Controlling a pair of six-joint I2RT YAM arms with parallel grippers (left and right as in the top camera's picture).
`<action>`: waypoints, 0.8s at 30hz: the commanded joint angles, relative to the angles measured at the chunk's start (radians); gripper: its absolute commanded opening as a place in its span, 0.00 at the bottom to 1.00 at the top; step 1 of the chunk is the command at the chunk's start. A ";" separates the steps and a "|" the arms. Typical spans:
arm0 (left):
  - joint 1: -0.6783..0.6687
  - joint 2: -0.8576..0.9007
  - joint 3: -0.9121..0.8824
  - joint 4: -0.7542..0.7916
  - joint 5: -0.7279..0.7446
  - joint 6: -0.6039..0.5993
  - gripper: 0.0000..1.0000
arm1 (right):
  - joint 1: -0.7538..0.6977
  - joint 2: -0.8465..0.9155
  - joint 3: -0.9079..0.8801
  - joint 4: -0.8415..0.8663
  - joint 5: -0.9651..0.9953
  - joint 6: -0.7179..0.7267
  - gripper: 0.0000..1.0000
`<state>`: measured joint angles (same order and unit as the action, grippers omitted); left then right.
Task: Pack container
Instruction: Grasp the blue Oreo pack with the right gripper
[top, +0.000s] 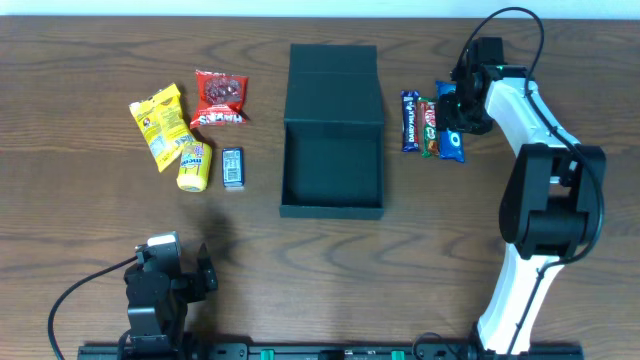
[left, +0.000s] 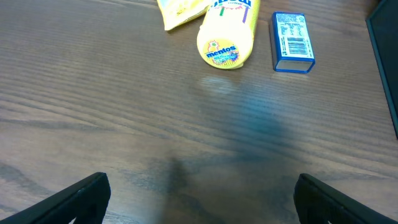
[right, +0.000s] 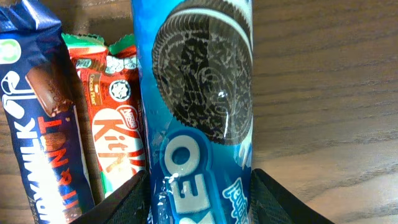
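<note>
Overhead: the dark green box (top: 332, 170) sits mid-frame with its lid flap thrown back toward the top. It looks like stiff, matte card, probably light; I'd take it by a side wall.

Left wrist: the left gripper (left: 199, 199) is spread wide and empty above the wooden table (left: 124, 112).

Right wrist: the right gripper (right: 199, 202) is closing around a glossy blue cookie pack (right: 199, 93), likely slick and crushable.

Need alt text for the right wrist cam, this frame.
A glossy blue Oreo biscuit packet lies lengthwise between the right gripper's black fingers, which flank its lower end; contact is unclear. To its left on the brown wooden table lie a red KitKat wrapper and a dark blue Dairy Milk bar.
</note>
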<state>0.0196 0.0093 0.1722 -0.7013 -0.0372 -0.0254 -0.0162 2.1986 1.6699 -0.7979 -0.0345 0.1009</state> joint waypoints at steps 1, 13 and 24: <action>0.004 -0.005 -0.012 -0.006 -0.007 0.003 0.95 | 0.005 0.014 -0.019 0.010 0.013 -0.013 0.51; 0.004 -0.005 -0.012 -0.006 -0.007 0.003 0.95 | 0.005 0.014 -0.029 0.017 0.038 -0.014 0.38; 0.004 -0.005 -0.012 -0.006 -0.007 0.003 0.95 | 0.003 0.011 0.045 -0.084 0.038 -0.013 0.27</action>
<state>0.0196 0.0093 0.1722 -0.7013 -0.0372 -0.0254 -0.0162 2.2021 1.6661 -0.8516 -0.0074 0.0940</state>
